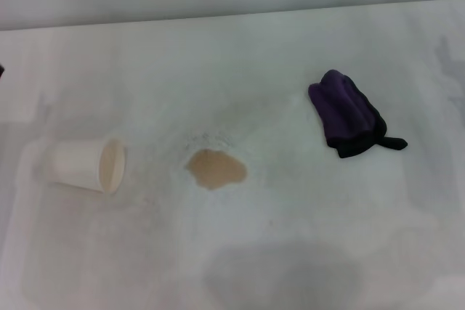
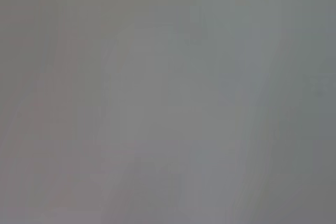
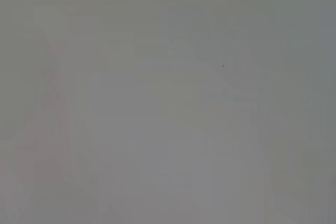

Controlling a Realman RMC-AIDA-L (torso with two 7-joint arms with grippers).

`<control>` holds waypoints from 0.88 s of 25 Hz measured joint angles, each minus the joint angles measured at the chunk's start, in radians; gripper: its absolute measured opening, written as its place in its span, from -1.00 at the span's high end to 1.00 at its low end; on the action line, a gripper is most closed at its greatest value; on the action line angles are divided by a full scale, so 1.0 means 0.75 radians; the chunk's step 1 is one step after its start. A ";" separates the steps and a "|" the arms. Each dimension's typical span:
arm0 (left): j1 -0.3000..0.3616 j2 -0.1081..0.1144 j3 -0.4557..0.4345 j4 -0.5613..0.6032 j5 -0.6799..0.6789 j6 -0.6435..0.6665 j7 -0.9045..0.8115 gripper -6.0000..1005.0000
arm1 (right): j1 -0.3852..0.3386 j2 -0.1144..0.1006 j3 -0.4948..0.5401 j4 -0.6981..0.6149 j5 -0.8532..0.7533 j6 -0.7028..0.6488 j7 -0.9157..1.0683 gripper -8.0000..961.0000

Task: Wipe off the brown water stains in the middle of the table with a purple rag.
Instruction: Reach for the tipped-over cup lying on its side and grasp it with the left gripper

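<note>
**Inspector:** Closest to the head camera, at six o'clock, what is that grey patch?

**Operator:** Only a soft dim patch (image 1: 283,277) on the table (image 1: 240,56), likely a shadow. That white tabletop is the largest thing in view and fills nearly the whole picture, with faint grey smudges across it.

**Inspector:** And the next largest?

**Operator:** Then the cream paper cup (image 1: 87,165), lying on its side at about nine o'clock, mouth turned toward the middle. After that comes the purple rag (image 1: 349,113), bunched at about two o'clock with its short black tail pointing away from the centre. It lies well apart from the spill.

**Inspector:** Where is the spill itself?

**Operator:** The brown water stains (image 1: 216,168) sit as one tan patch near the middle, between cup and rag, closer to the cup. It looks whole and unsmeared.

**Inspector:** What about the pincers?

**Operator:** Only a dark tip of the left gripper shows, at the left edge of the head view; the right gripper appears nowhere. Both wrist views show only a blank grey blur, so whether the fingers are spread or pressed together cannot be told.

**Inspector:** So how much is done?

**Operator:** Nothing, by my reading. The rag lies free and ungrasped, and the stain is untouched. Reaching, picking up the cloth, carrying it over and wiping all remain.
</note>
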 joint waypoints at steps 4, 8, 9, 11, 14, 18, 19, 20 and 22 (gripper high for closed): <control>-0.065 0.027 0.000 -0.133 0.175 0.002 -0.309 -0.77 | 0.005 0.000 0.000 0.001 0.000 0.000 0.000 -0.72; -0.144 0.033 0.001 -0.394 0.405 0.010 -0.740 -0.77 | 0.020 0.000 0.000 0.001 0.000 0.000 0.000 -0.72; -0.158 0.033 0.001 -0.460 0.469 0.025 -0.820 -0.77 | 0.024 0.000 0.000 0.001 0.000 -0.001 0.000 -0.72; -0.189 0.045 0.003 -0.605 0.616 0.076 -0.995 -0.77 | 0.031 0.001 0.000 0.003 0.000 -0.003 0.000 -0.72; -0.236 0.097 0.004 -0.802 0.882 0.190 -1.242 -0.77 | 0.039 0.003 0.000 0.005 0.000 -0.007 0.007 -0.72; -0.325 0.153 0.006 -0.995 1.218 0.373 -1.343 -0.77 | 0.049 0.004 0.000 0.005 0.000 -0.009 0.031 -0.72; -0.351 0.160 0.006 -1.043 1.294 0.423 -1.347 -0.77 | 0.054 0.004 0.000 0.005 0.000 -0.011 0.032 -0.72; -0.385 0.166 0.007 -1.109 1.378 0.477 -1.347 -0.77 | 0.059 0.004 0.000 0.005 0.000 -0.014 0.032 -0.72; -0.437 0.169 0.007 -1.198 1.503 0.558 -1.346 -0.77 | 0.072 0.004 0.000 0.005 0.000 -0.020 0.033 -0.72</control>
